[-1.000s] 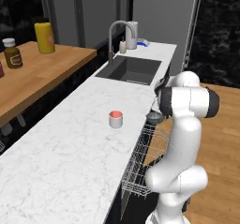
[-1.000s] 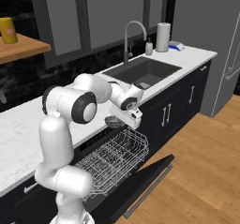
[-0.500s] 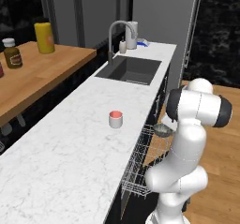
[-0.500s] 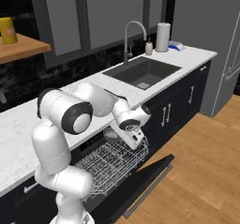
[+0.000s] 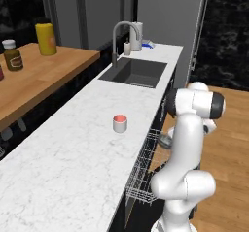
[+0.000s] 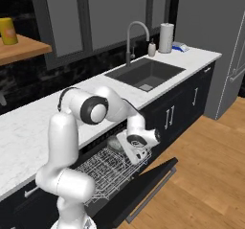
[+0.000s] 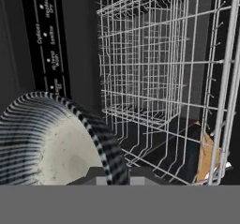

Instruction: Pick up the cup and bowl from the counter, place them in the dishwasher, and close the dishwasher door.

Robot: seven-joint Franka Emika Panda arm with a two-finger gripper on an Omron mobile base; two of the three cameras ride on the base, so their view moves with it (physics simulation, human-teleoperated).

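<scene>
The grey bowl point(image 7: 51, 143) fills the lower left of the hand view, and my gripper point(image 7: 117, 175) is shut on its rim. In the right base view the bowl point(image 6: 115, 142) hangs just above the white wire rack point(image 6: 103, 171) of the open dishwasher, beside my gripper point(image 6: 127, 146). The bowl point(image 5: 165, 140) also peeks out left of the arm in the left base view. The dishwasher door point(image 6: 141, 187) lies folded down, black. The white cup point(image 5: 119, 123) with a red inside stands upright on the marble counter point(image 5: 68, 163), near its front edge.
A dark sink point(image 5: 134, 73) with a tall faucet point(image 5: 117, 37) lies further along the counter. A paper towel roll point(image 6: 166, 37) stands beyond it. The wooden shelf point(image 5: 44, 73) carries a yellow canister point(image 5: 45, 38) and a brown bottle point(image 5: 11, 55). Wood floor point(image 6: 210, 175) lies right of the door.
The arm has swung down from the counter's edge, carrying the bowl lower to just over the dishwasher rack. The cup has not moved.
</scene>
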